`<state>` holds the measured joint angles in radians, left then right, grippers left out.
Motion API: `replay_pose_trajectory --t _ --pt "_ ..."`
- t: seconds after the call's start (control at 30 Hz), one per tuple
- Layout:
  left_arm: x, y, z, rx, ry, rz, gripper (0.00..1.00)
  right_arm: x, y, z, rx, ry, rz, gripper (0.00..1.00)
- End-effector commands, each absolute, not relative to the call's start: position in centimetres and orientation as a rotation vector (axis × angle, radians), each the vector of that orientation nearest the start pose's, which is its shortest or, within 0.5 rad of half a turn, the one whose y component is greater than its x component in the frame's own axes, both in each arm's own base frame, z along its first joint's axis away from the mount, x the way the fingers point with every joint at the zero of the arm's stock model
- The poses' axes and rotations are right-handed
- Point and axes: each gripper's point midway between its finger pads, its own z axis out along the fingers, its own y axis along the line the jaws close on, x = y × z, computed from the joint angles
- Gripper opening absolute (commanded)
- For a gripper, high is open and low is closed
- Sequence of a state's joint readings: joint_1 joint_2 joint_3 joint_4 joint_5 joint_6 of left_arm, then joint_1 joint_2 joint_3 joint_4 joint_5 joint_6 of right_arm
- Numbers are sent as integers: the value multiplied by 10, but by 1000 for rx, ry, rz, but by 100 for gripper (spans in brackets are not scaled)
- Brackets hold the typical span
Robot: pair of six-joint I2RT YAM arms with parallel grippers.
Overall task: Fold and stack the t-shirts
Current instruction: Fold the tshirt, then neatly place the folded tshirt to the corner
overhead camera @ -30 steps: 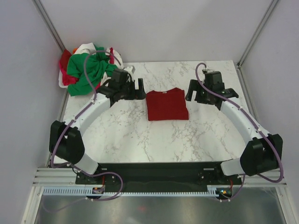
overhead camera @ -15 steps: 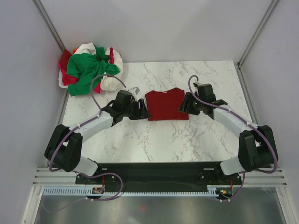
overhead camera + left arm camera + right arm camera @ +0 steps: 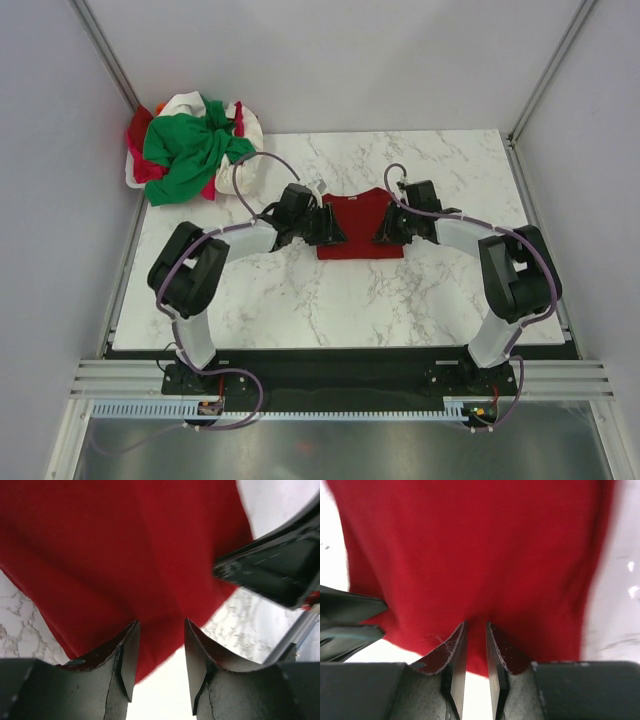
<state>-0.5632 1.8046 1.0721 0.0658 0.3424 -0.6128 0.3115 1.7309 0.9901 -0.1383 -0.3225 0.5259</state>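
A dark red t-shirt [image 3: 360,215], folded into a rectangle, lies at the middle of the marble table. My left gripper [image 3: 335,230] is at its left side and low to the table. In the left wrist view the left gripper [image 3: 161,625] has its jaws part open over the red cloth [image 3: 125,545], which creases toward the gap. My right gripper [image 3: 382,232] is at the shirt's right side. Seen from its own wrist, the right gripper [image 3: 476,625] has narrow jaws with the red cloth [image 3: 480,545] beneath them.
A loose heap sits at the table's back left corner: a bright green t-shirt [image 3: 185,145] on top, a white one [image 3: 245,128] and a pinkish-red one [image 3: 140,135] beneath. Grey walls stand close on both sides. Marble table [image 3: 330,300] stretches in front of the shirt.
Both arms have swung inward from the shirt's far sides down to its left and right edges. Both pairs of jaws have gone from wide open to part open over the cloth.
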Motion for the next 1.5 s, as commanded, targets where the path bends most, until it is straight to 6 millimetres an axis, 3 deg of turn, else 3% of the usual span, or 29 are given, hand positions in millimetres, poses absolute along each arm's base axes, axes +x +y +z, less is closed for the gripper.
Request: replay_pose_trajectory --t 0.0,0.07,0.13,0.23,0.3,0.4,0.5,0.53,0.6,0.63,0.67,0.73,0.8,0.9,1.0,1.1,1.2,1.47 --pt "358 -324 56 118 2423 -1002 48 376 167 34 180 2521 703 29" --pt "359 -312 35 77 2462 -940 47 364 148 8 242 2577 657 27" --pt "358 -301 16 43 2504 -892 46 351 142 -10 263 2612 654 27" --pt "361 -290 3 23 2524 -846 46 341 143 -23 279 2644 666 27" --pt "363 -288 4 30 2522 -837 46 342 142 -25 286 2648 661 26" --pt "367 -290 23 60 2497 -843 47 350 141 -13 277 2637 639 28" --pt "373 -293 58 95 2454 -838 49 368 145 24 225 2574 655 46" --pt "379 -298 77 113 2414 -856 51 380 147 51 195 2522 667 59" --pt "380 -299 113 144 2348 -877 64 389 154 84 149 2470 709 70" --pt "384 -300 133 153 2303 -884 69 398 156 115 127 2419 724 77" --pt "382 -299 156 169 2259 -887 77 401 158 130 112 2393 730 79" --pt "382 -295 185 182 2199 -881 83 403 156 166 100 2330 722 85" --pt "375 -284 218 204 2130 -858 91 397 153 187 93 2288 707 88" --pt "360 -264 252 225 2061 -808 95 383 141 184 119 2306 645 90" --pt "348 -240 256 208 2051 -719 97 355 123 156 174 2372 554 90" --pt "327 -220 268 210 2004 -677 100 336 116 131 197 2429 515 91" --pt "313 -196 265 201 1995 -583 100 326 112 113 214 2469 496 91" --pt "295 -156 271 209 1942 -404 100 330 118 88 273 2490 540 90"
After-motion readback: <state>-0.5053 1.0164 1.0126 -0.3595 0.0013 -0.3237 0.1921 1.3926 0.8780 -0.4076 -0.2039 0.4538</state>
